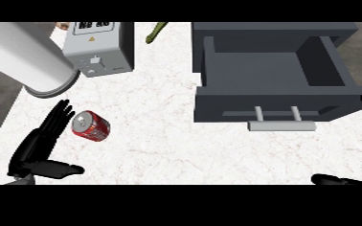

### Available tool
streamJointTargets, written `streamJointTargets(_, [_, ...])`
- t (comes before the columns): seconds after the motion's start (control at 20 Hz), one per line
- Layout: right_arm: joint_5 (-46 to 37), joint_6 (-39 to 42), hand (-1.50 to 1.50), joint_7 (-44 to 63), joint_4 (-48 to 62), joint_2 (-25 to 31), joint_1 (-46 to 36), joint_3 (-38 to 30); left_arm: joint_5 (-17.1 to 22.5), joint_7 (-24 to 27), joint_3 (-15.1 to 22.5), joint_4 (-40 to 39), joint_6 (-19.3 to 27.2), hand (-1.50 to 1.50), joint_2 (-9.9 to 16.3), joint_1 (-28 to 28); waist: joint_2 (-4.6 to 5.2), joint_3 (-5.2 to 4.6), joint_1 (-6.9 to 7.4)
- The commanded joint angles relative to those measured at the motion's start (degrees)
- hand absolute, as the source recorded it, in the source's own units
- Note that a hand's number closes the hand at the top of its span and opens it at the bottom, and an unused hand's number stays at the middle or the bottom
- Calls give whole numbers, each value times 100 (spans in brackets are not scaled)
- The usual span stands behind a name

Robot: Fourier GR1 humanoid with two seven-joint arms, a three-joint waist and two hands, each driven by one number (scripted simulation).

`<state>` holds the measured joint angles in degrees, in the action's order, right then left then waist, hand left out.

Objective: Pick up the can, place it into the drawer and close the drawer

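Head view shows the left robot hand [41,141] open, fingers straight, beside the red can [90,126] lying on the desk [163,143], apparently lined up for grasping; drawer [272,76] open far right.

No legible text; blurred label and warning triangle on the grey box [99,48]

Red cylindrical metal can [90,126]: looked glossy.
White marbled stone counter [170,139]: was smooth.
Dark grey open drawer [272,76]: was matt.
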<state>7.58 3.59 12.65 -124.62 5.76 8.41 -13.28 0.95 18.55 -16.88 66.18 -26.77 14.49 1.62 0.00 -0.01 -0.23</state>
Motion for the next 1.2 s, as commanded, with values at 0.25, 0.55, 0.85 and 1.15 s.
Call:
streamJointTargets(0.25, [-146,16,-150,213,-354,-130,68,67,-626,1226,-26,-2456,381,-150,258,1111,10,-4,-31])
streamJointTargets(0.55, [211,191,-150,501,-720,-22,277,-329,-544,1288,-29,-2885,691,-150,101,1390,1,-1,-23])
streamJointTargets(0.85, [-28,257,-150,177,-344,-160,169,-172,-963,2579,28,-4688,745,-150,345,2045,20,-7,-62])
streamJointTargets(1.15, [-11,79,-150,621,-349,16,-335,-314,-878,2353,144,-4580,671,-150,273,2280,10,-3,-22])
